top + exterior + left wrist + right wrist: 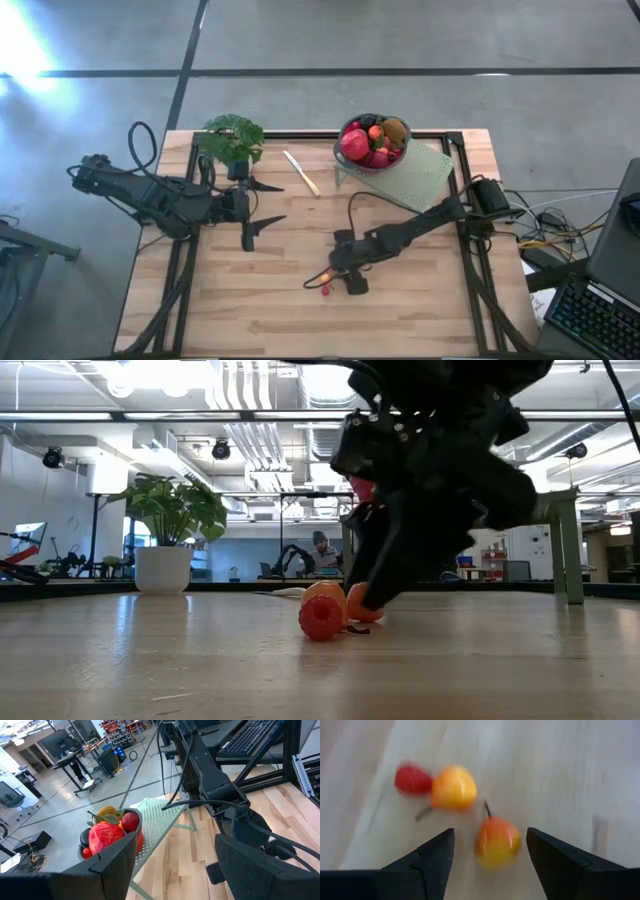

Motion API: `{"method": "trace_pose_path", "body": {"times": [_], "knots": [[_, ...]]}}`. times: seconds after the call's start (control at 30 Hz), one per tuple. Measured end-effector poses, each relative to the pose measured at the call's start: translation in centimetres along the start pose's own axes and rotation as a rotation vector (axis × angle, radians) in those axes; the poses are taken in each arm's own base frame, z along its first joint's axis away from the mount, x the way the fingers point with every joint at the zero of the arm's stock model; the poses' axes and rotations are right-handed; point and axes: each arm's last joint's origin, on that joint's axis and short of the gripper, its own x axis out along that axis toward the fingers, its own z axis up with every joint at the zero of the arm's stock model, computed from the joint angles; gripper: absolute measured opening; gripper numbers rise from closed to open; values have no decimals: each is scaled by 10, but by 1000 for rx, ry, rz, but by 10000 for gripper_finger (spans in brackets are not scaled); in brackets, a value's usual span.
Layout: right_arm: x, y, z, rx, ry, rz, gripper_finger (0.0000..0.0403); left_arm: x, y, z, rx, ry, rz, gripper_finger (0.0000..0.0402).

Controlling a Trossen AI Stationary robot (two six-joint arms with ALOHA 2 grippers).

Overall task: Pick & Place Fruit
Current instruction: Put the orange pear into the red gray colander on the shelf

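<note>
Right gripper (490,857) low over the wooden table (400,310), fingers apart around a small orange-yellow berry (496,842), not gripping; a second orange berry (453,787) and a red berry (412,779) lie just beyond. Left gripper (262,205) hangs open and empty near the potted plant (232,138).

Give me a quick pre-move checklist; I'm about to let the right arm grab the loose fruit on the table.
1. Right claw open: ok.
2. Orange berry sits between its fingers: ok.
3. Second orange berry and red berry outside the claw: ok.
4. Claw down at table level: ok in the low view.
5. Bowl has room: cannot tell, it is piled with fruit.
6. Left claw open, waiting near the plant, clear of the berries: ok.
</note>
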Motion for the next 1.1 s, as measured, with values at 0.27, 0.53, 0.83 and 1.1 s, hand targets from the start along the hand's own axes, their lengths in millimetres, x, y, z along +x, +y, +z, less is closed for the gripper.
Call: {"method": "trace_pose_path", "body": {"times": [0.27,0.53,0.83,1.1], "knots": [[7,-1,-3,2,10,-28,212,0,0,0,1,1,0,273],[5,-1,-1,-14,-8,-28,135,0,0,-1,3,5,-1,273],[-1,-1,1,-30,-8,-28,104,0,0,-1,3,5,-1,273],[-59,1,19,-93,-90,-45,117,0,0,-1,7,10,-2,273]]}}
